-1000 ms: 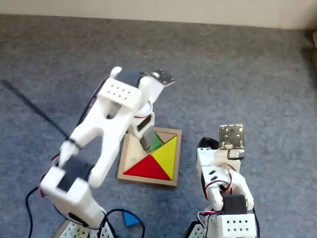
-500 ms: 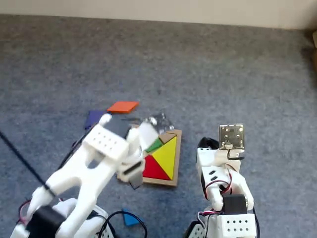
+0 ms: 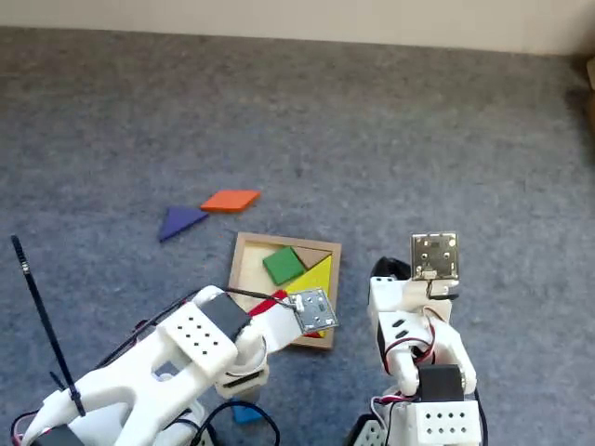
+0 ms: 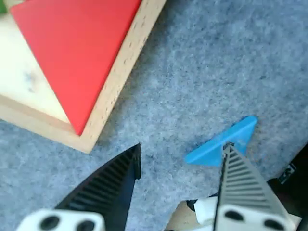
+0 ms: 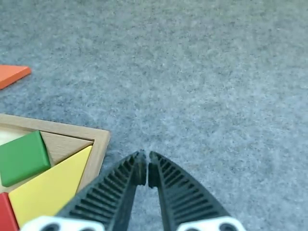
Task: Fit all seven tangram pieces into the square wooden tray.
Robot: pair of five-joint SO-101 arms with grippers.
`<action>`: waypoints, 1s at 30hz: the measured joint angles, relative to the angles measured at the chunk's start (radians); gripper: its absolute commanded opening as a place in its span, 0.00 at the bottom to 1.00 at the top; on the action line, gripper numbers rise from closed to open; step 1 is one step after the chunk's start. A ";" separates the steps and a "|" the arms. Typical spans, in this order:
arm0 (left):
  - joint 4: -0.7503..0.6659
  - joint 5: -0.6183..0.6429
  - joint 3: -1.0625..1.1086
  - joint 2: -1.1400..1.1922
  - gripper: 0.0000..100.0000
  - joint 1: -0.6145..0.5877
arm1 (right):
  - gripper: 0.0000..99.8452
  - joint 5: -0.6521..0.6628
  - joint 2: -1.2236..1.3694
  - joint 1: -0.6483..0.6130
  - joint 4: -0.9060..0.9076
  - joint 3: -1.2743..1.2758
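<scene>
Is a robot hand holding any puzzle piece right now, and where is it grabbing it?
No, nothing is held. The left gripper is open near the blue piece; the right gripper is shut and empty.

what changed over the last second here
The left arm pulled back from over the wooden tray toward its base. The left gripper, open, is now low beside the blue triangle. The green square now lies uncovered in the tray. The right gripper, shut, and the tray stayed put.
</scene>
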 measured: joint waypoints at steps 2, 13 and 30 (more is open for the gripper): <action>-0.002 0.000 0.000 0.000 0.26 0.015 | 0.02 0.000 0.000 0.000 0.000 0.000; -0.054 0.000 0.032 -0.002 0.26 0.110 | 0.02 0.000 0.000 0.058 0.000 0.000; -0.077 -0.009 -0.163 0.480 0.08 0.124 | 0.02 0.000 0.000 0.060 0.000 0.000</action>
